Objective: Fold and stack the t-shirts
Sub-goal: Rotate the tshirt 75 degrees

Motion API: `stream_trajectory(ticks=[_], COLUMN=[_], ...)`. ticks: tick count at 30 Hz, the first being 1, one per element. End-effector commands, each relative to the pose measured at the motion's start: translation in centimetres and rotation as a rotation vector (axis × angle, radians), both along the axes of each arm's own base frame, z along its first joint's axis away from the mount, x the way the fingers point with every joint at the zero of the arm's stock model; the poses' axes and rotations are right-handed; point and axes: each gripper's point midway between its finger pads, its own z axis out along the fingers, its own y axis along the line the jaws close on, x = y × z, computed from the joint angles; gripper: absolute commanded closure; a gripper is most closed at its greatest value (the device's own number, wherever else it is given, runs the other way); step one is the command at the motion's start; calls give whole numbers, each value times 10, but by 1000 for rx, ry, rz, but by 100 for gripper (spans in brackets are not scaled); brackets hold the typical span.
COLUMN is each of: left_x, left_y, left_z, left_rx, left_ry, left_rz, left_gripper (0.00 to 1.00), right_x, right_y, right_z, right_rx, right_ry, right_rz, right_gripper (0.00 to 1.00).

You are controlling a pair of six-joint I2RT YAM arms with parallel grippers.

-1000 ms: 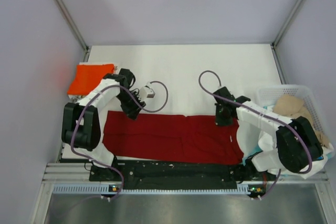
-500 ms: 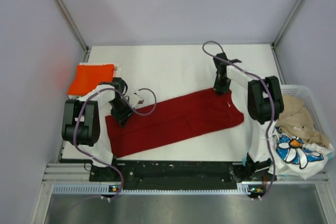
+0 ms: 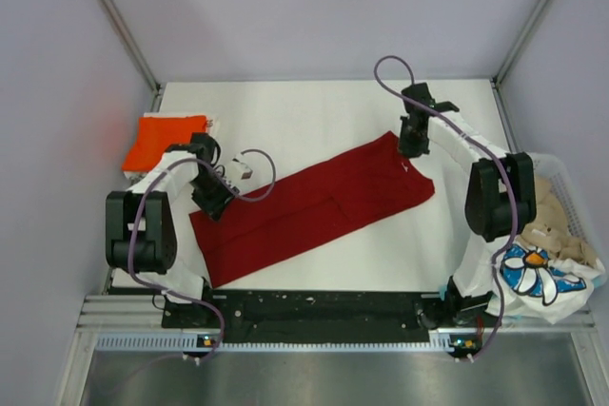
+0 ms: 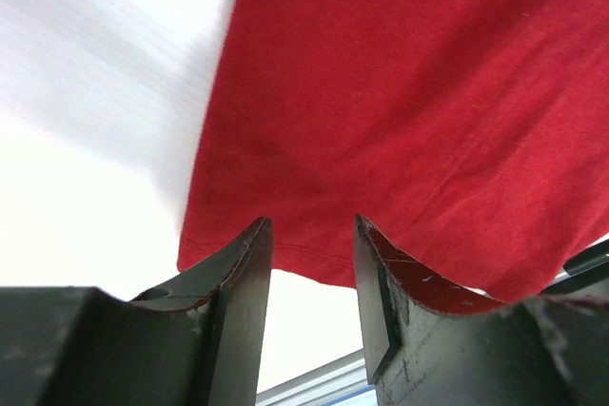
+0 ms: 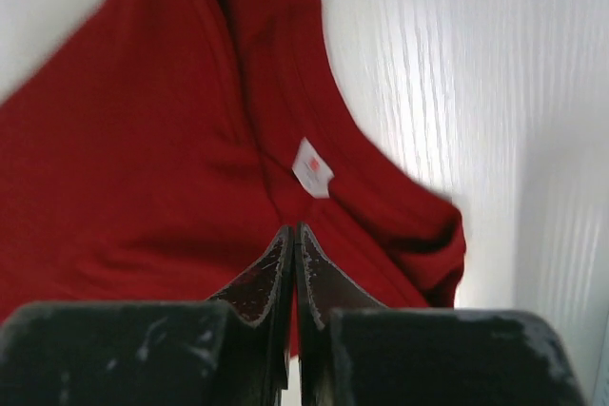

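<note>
The large dark red t-shirt (image 3: 314,206) lies folded into a long strip, slanting from near left to far right on the white table. My right gripper (image 3: 411,146) is shut on its collar end, beside the white neck label (image 5: 312,168); in the right wrist view the gripper (image 5: 295,231) has its jaws pressed together in the cloth (image 5: 143,159). My left gripper (image 3: 211,203) is open at the shirt's left end; in the left wrist view the gripper (image 4: 309,232) reaches over the hem (image 4: 314,259). A folded orange-red t-shirt (image 3: 166,138) lies at far left.
A white lattice basket (image 3: 549,158) stands at the right edge with a beige t-shirt (image 3: 555,221) in it. A white printed t-shirt (image 3: 538,273) hangs over its near side. The metal rail (image 3: 314,316) runs along the table's near edge.
My right gripper has swung the shirt's collar end from near right to the far right, turning the strip diagonal. My left gripper has shifted slightly left at the hem end.
</note>
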Motion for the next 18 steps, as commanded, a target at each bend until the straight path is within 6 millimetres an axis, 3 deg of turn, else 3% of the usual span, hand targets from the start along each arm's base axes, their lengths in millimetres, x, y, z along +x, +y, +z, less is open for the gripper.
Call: stream_trajectory(ticks=[1, 6, 9, 11, 12, 13, 15, 18], left_x=[17, 15, 8, 4, 3, 2, 3, -2], left_y=[13, 12, -7, -16, -20, -23, -32, -65], left_z=[-6, -6, 13, 25, 28, 30, 31, 28], left_rx=[32, 26, -80, -136, -155, -172, -214, -263], left_ry=[1, 20, 3, -25, -30, -34, -8, 59], left_rz=[26, 16, -9, -32, -37, -37, 1, -24], left_gripper=[56, 56, 55, 55, 54, 54, 53, 54], right_x=[-50, -60, -38, -7, 17, 34, 81, 152], right_y=[3, -6, -17, -26, -31, -36, -36, -15], right_z=[-30, -69, -77, -79, -75, -88, -87, -59], right_rx=[63, 46, 69, 86, 97, 100, 162, 328], right_ry=[98, 199, 208, 184, 150, 167, 138, 10], right_rz=[-10, -53, -103, -133, -147, -168, -188, -129], right_gripper=[100, 100, 100, 100, 100, 100, 100, 100])
